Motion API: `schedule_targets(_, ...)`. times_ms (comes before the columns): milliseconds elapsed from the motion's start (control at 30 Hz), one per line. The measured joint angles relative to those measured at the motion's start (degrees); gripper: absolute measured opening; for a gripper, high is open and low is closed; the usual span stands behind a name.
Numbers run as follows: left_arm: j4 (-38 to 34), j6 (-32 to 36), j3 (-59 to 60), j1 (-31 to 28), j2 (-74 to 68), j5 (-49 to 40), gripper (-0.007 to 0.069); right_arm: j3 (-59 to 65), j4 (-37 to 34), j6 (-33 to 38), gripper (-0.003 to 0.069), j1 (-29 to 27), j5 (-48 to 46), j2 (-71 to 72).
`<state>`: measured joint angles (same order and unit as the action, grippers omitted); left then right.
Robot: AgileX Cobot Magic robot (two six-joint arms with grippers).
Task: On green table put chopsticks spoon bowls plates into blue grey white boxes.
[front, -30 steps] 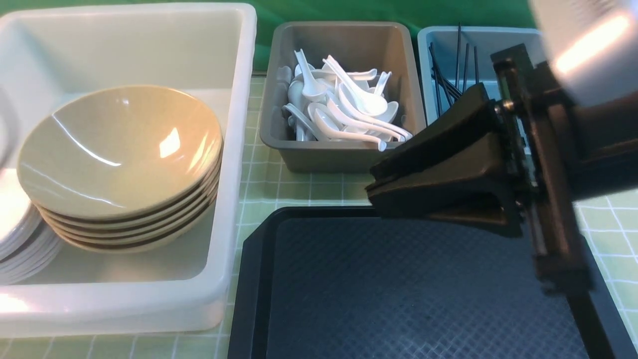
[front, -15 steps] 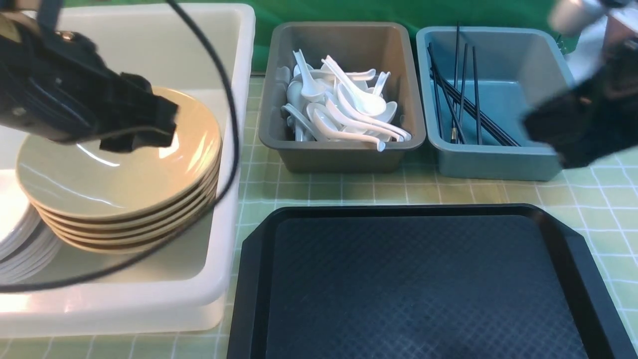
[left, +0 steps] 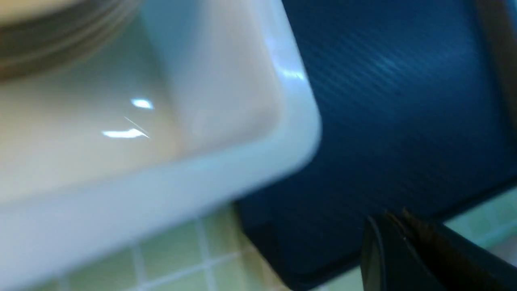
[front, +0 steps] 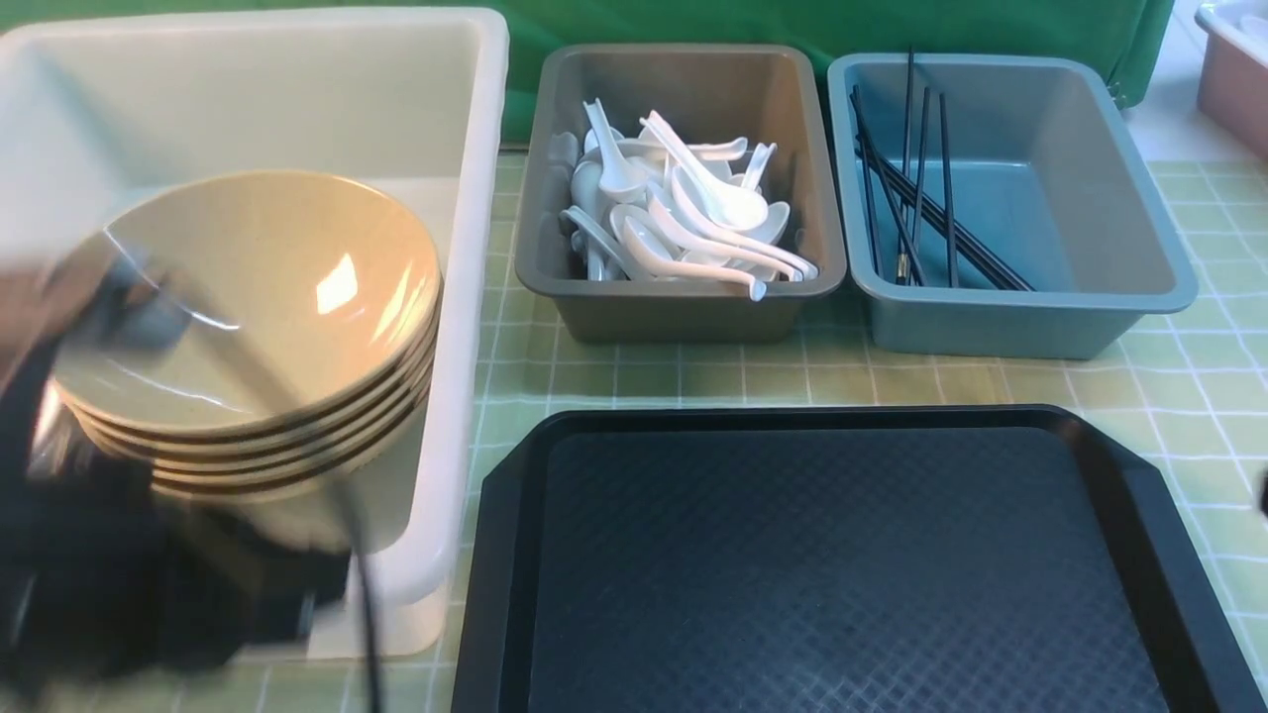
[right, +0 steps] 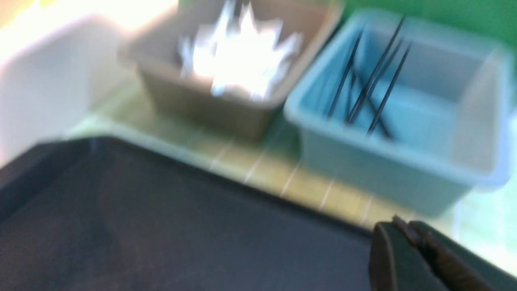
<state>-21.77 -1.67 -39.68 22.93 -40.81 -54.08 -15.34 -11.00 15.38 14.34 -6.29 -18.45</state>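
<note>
- Five bowls point(front: 258, 287), cream-coloured, appear to form the stack that leans tilted inside the white box point(front: 466, 327); blur over part of the stack makes the exact count uncertain.
- Plates: the area beside the stack, at the left of the front view, is covered by the blurred left arm; their position cannot be told.
- Spoons point(front: 728, 203), white, lie in a loose pile inside the grey box point(front: 684, 322). Several handles reach its near rim.
- Chopsticks point(front: 948, 188), dark, are located in the blue box point(front: 991, 327), toward its left side. Some stand inclined, with upper ends at the far wall; others lie crosswise in a bundle.
- Box arrangement: white box at left, grey box in the middle, blue box at right. The grey and blue boxes are set side by side, close together.
- Tray point(front: 842, 564), black, with textured floor: positioned nearer the camera than the grey and blue boxes, just beside the white box.
- Left gripper point(left: 398, 216): fingers pressed together, nothing pinched. In the front view, the left arm is motion-blurred in front of the white box.
- Right gripper point(right: 400, 222): fingers pressed together, nothing pinched. Only a dark edge shows at the right of the front view.
- Table point(front: 1199, 396): green checked surface under boxes and tray.
- Green cloth point(front: 674, 20): behind the boxes.
- Pink container point(front: 1233, 84): far right corner, partly in view.
</note>
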Motion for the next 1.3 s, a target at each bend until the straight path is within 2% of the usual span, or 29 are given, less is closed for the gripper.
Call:
schedule_targets(133, -6.8, 0.0, 9.0, 0.0, 10.2, 4.5, -0.0001, 7.4, -0.1, 1.3, 0.0024, 0.0, 5.9, 9.1)
schedule_targets(267, -11.7, -0.3, 15.1, 0.0, 18.1, 8.9, -0.0001, 9.4, -0.1, 1.5, 0.0025, 0.0, 11.0, 11.7)
schedule_targets(467, -18.9, -0.5, 19.6, 0.0, 25.9, 9.3, -0.0001, 9.6, -0.3, 1.7, 0.0027, 0.0, 13.7, 12.1)
schedule_targets(967, -20.2, -0.3, 20.2, 0.0, 30.1, 4.6, -0.0001, 9.6, -0.5, 1.0, 0.0036, 0.0, 13.7, 12.1)
schedule_targets(1067, -18.2, 1.7, 20.2, 0.0, 30.1, 4.6, -0.0001, 9.6, -0.5, 1.0, 0.0037, 0.0, 13.7, 12.1)
schedule_targets(1267, -0.2, 3.7, 22.2, -1.3, 30.6, 22.3, -0.0001, 9.6, -0.5, 1.0, 0.0043, 0.0, 13.7, 12.1)
schedule_targets(1300, 7.3, 3.8, 23.8, -3.1, 32.2, 28.8, -0.0001, 9.6, -0.5, 1.0, 0.0044, 0.0, 13.7, 12.1)
